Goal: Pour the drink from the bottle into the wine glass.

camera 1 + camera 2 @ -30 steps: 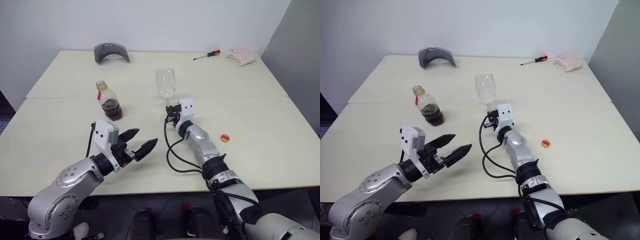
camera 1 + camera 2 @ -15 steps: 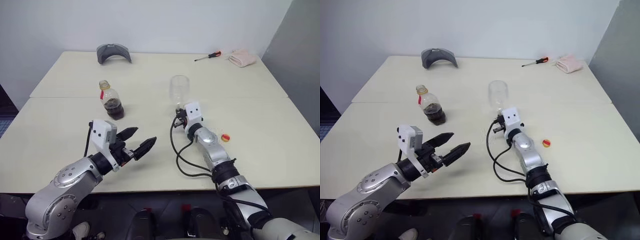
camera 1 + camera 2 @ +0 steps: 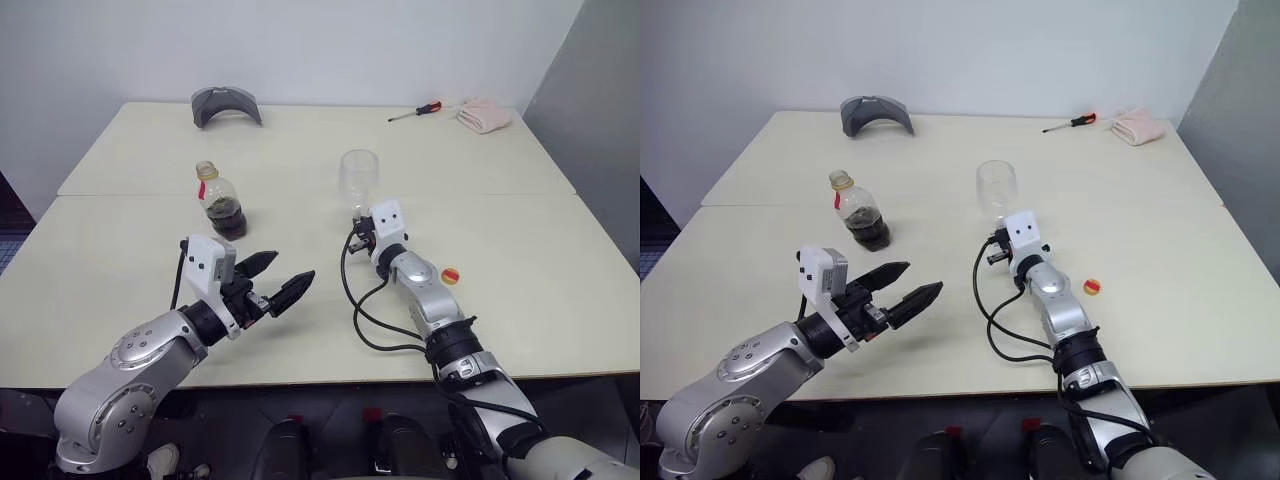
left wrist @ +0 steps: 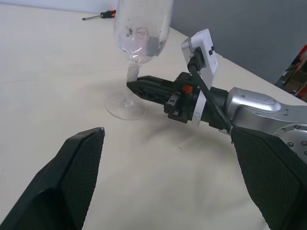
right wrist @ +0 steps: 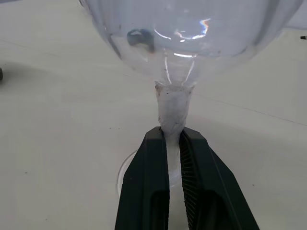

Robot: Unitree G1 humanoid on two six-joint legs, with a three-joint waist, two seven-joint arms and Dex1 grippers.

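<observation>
The wine glass point(image 3: 358, 178), clear and empty, stands upright right of the table's middle, its round foot point(image 4: 125, 106) low at the tabletop. My right gripper point(image 5: 173, 136) is shut on its thin stem just under the bowl. The bottle point(image 3: 221, 203) stands to the left with dark brown drink point(image 3: 226, 216) in its lower part, a red strip at its neck and no cap on it. My left gripper point(image 3: 293, 267) hovers open and empty nearer the table's front, below and to the right of the bottle and well apart from it.
A small yellow and red cap point(image 3: 450, 275) lies right of my right forearm. At the back of the table point(image 3: 520, 300) are a grey curved object point(image 3: 225, 103), a red-handled screwdriver point(image 3: 414, 110) and a pink cloth point(image 3: 483, 114).
My right gripper has carried the wine glass a little to the right, still shut on the stem. The left gripper and the bottle have stayed put.
</observation>
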